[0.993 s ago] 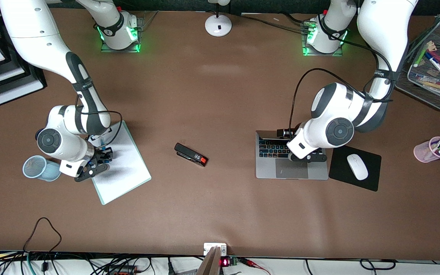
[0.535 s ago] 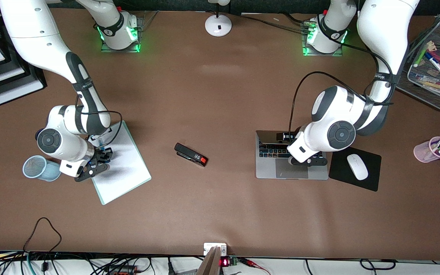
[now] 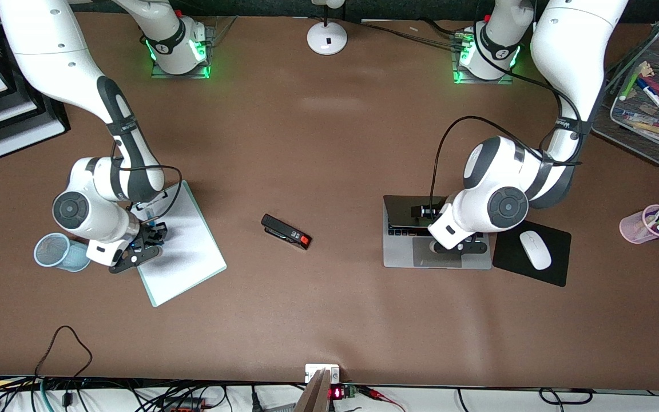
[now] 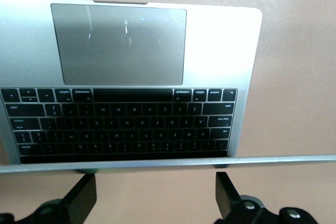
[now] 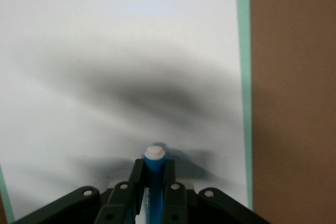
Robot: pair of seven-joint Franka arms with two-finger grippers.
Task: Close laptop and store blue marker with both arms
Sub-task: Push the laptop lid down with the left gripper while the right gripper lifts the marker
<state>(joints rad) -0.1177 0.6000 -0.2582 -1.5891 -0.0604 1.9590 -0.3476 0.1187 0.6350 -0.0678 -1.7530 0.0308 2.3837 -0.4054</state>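
Observation:
The silver-grey laptop (image 3: pixel 404 258) lies toward the left arm's end of the table, its lid tipped low over the black keyboard (image 4: pixel 121 121). My left gripper (image 3: pixel 459 247) hangs over it, open, both fingers (image 4: pixel 83 199) spread wide against the lid's back just under its top edge (image 4: pixel 168 163), holding nothing. My right gripper (image 3: pixel 152 233) is shut on the blue marker (image 5: pixel 155 167), just above a white pad (image 3: pixel 186 254). The marker's white tip pokes out past the fingertips. In the front view the marker is mostly hidden by the gripper.
A blue mesh cup (image 3: pixel 55 252) stands upright beside the right gripper. A black stapler (image 3: pixel 285 232) is mid-table. A white mouse (image 3: pixel 535 250) sits on a black pad (image 3: pixel 555 274) by the laptop. A pink pen cup (image 3: pixel 635 228) and wire tray (image 3: pixel 632 134) stand past it.
The laptop's lid has tipped lower over the keyboard as my left gripper moved down toward the palm rest. My right arm has barely shifted over the pad.

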